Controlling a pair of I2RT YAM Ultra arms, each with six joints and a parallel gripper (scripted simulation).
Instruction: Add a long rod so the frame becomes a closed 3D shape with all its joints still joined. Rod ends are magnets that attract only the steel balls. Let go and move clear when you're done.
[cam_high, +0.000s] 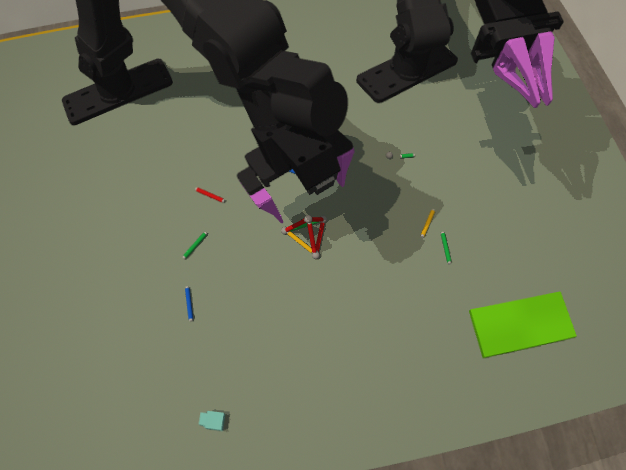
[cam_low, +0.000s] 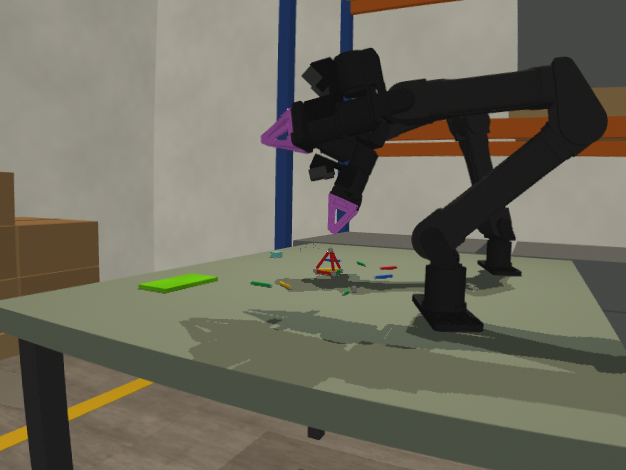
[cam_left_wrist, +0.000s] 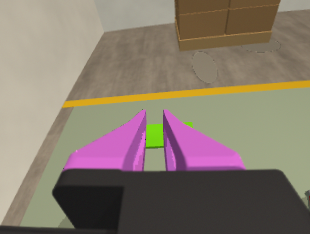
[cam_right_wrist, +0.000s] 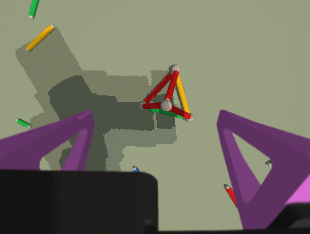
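Observation:
The frame is a small pyramid of red, yellow and green rods joined by steel balls, standing mid-table; it also shows in the exterior view and the right wrist view. My right gripper is open wide and empty, hovering just above and behind the frame. My left gripper is slightly open and empty, raised high near the table's right edge, far from the frame.
Loose rods lie around: red, green, blue, yellow, green, a short green one beside a loose ball. A green pad and a teal block lie nearer the front.

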